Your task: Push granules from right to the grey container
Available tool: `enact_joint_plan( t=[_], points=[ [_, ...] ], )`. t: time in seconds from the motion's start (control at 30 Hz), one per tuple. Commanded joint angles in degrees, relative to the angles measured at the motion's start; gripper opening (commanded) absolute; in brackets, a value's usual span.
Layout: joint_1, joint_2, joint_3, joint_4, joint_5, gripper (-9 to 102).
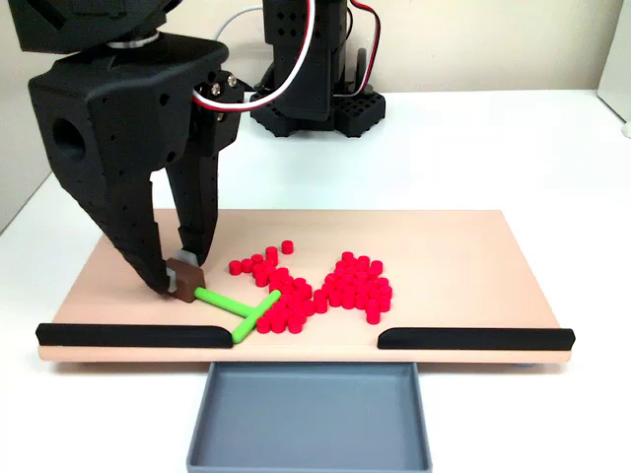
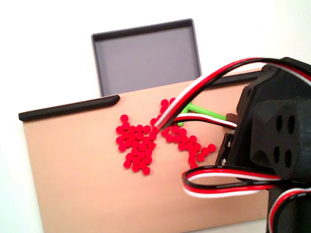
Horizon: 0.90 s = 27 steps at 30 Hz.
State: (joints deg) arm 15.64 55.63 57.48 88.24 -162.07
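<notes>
Black plastic claw [image 1: 175,271] pointing down from a bulky black arm [image 1: 108,138] over the board's near-left quarter in a fixed view, fingers pressed onto a small brown-and-grey block [image 1: 183,277]. Pinching that block, which forms the handle end of the green T-shaped stick [image 1: 235,307]. Stick lying flat on the tan board [image 1: 463,266], running from the block toward the board's middle, its crossbar angled back toward the near edge and touching the red pile. Red, white and black wires [image 1: 264,84] looping from the claw's side up to the arm's base [image 1: 315,108] on the white table beyond the board's far edge.

Red granules [image 1: 315,286] clustered around the board's centre in two loose lobes, the nearer-left lobe against the stick's crossbar, a few strays scattered toward the far edge. Seen likewise in a fixed view from above [image 2: 142,146], partly behind the wires [image 2: 198,85].

Two black strips [image 1: 133,335] [image 1: 473,338] along the board's near edge, a gap between them. Grey container [image 1: 311,419] sitting on the table just outside that gap, touching or nearly touching the board's edge; no granules visible inside. Same tray [image 2: 146,57] at the board's top edge in the view from above.
</notes>
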Motion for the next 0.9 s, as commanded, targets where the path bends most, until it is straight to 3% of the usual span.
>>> enact_joint_plan(
  t=[0.0, 0.87],
  points=[
    [-0.53, 2.55, -1.76, -0.44, 1.85, 0],
    [-1.41, 2.64, -1.76, -0.35, 9.93, 0]
  ],
)
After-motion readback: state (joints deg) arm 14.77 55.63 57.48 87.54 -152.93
